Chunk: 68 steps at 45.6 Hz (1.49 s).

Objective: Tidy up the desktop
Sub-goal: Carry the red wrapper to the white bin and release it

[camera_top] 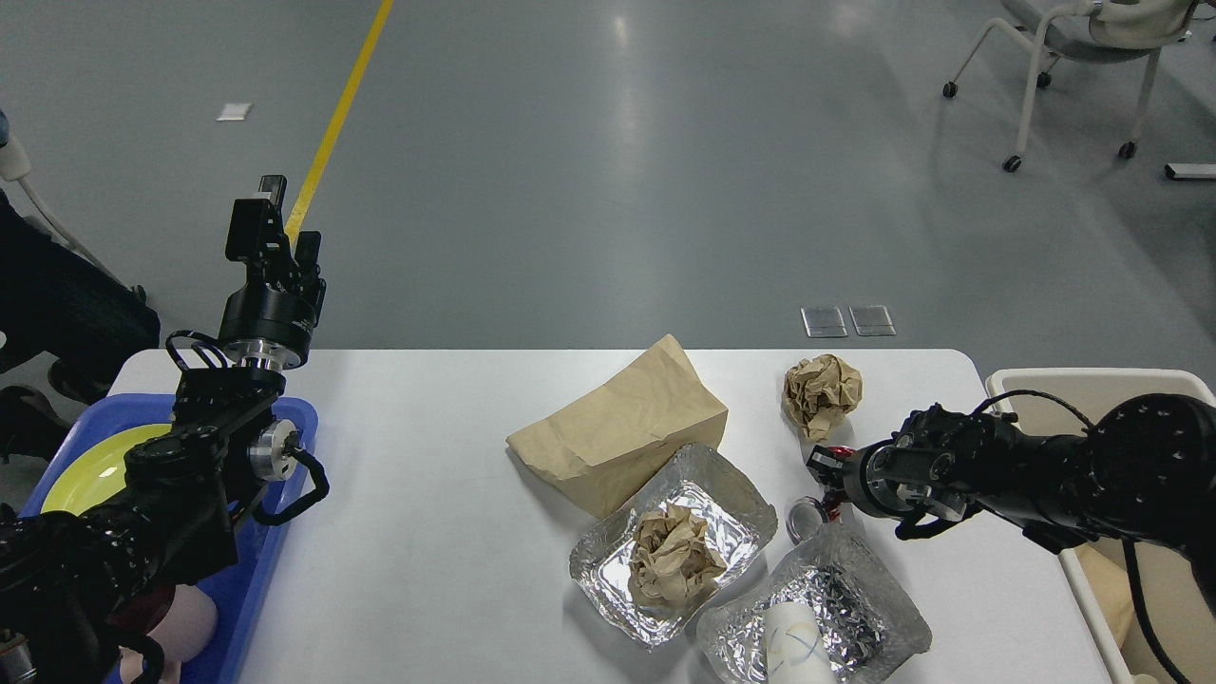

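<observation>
The white desktop [427, 494] holds a brown paper bag [617, 427], a crumpled paper ball [822, 394], a foil tray [731, 494] with crumpled paper inside, and a second foil tray [855, 589] with a paper cup [796, 651]. A clear round glass piece [806, 518] with red parts [832, 508] lies at the second tray's far corner. My right gripper [822, 467] sits low right at those red parts, dark and end-on, so its fingers cannot be told apart. My left gripper [271, 223] is raised above the table's far left corner, with nothing seen in it.
A blue tray [285, 532] with a yellow-green plate [90, 470] sits at the left edge under my left arm. A beige bin [1083, 380] stands off the right edge. A person's dark leg [66, 304] is at far left, and a wheeled chair [1073, 57] at far right.
</observation>
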Tool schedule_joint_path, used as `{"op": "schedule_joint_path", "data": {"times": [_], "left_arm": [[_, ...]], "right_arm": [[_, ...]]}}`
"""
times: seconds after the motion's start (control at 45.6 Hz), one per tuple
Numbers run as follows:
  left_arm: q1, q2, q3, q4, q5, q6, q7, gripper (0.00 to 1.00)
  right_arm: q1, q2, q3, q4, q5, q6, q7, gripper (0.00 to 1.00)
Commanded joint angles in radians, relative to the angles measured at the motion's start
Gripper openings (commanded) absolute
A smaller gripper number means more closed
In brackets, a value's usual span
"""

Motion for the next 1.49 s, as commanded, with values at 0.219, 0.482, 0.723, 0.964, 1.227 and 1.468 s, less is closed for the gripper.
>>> {"op": "schedule_joint_path", "data": {"times": [0.219, 0.482, 0.723, 0.964, 1.227, 1.468], "left_arm": [[0.000, 0.000, 0.000, 0.000, 0.000, 0.000, 0.000, 0.97], [0.000, 0.000, 0.000, 0.000, 0.000, 0.000, 0.000, 0.97], [0.000, 0.000, 0.000, 0.000, 0.000, 0.000, 0.000, 0.97], [0.000, 0.000, 0.000, 0.000, 0.000, 0.000, 0.000, 0.97], [0.000, 0.000, 0.000, 0.000, 0.000, 0.000, 0.000, 0.97], [0.000, 0.000, 0.000, -0.001, 0.000, 0.000, 0.000, 0.97]], "right_arm": [[0.024, -0.041, -0.012, 0.017, 0.002, 0.022, -0.001, 0.01], [0.104, -0.150, -0.040, 0.060, 0.002, 0.075, 0.000, 0.01], [0.250, -0.279, -0.043, 0.111, 0.002, 0.150, 0.002, 0.01], [0.555, -0.428, -0.044, 0.273, 0.005, 0.242, 0.000, 0.01], [0.834, -0.437, -0.037, 0.328, 0.006, 0.356, -0.001, 0.06], [0.871, -0.390, -0.047, 0.296, -0.001, 0.338, -0.001, 0.07]]}}
